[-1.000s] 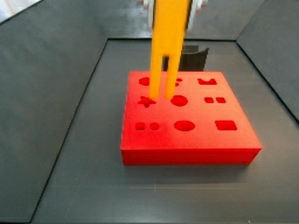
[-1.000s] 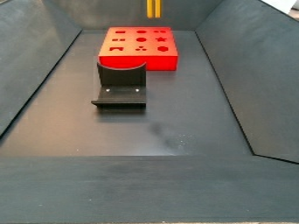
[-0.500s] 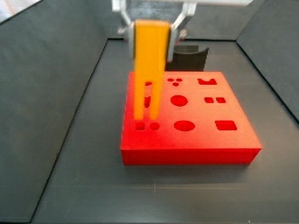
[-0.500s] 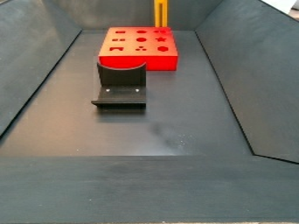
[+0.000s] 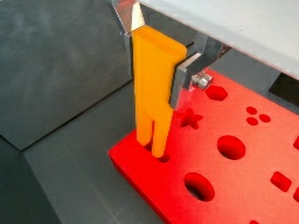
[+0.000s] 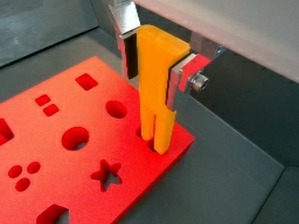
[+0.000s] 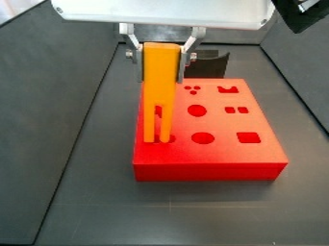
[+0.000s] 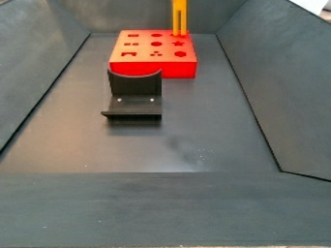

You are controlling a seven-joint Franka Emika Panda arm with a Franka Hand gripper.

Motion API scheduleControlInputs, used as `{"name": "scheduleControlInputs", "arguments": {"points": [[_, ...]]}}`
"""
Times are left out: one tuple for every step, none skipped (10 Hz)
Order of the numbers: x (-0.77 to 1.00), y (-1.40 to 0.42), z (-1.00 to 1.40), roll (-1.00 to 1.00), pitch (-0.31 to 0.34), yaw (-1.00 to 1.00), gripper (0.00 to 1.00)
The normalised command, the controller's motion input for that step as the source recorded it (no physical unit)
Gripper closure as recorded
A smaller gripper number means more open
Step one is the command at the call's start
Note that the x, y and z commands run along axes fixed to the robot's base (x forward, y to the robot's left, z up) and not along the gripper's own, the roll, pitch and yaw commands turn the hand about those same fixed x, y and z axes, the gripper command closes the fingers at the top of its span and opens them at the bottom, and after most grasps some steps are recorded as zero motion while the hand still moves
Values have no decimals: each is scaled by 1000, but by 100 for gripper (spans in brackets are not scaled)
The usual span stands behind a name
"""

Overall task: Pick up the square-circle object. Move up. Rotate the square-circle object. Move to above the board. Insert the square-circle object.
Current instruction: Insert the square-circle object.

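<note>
Gripping the square-circle object [image 7: 158, 91] upright, your hand [image 7: 160, 53] sits at upper centre of a side view | prongs touch the board [image 7: 225, 144] at its left holes | fixture [image 8: 134, 95] behind board.

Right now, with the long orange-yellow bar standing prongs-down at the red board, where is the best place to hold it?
By its plain upper half, from above, as the end effector does: finger plates flank the long orange-yellow bar, which stands upright. That keeps the two prongs free to enter the holes of the flat red board at its corner.
</note>
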Motion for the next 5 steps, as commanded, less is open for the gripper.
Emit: {"name": "scheduleControlInputs", "arguments": {"points": [[31,-14,-300,34,0,17,100],[49,0,-271,17,0,6,100],[0,0,0,0,-10,0,100],[0,-46,-9,10,-19,0,100],[-131,0,0,63,-236,6,100]]}}
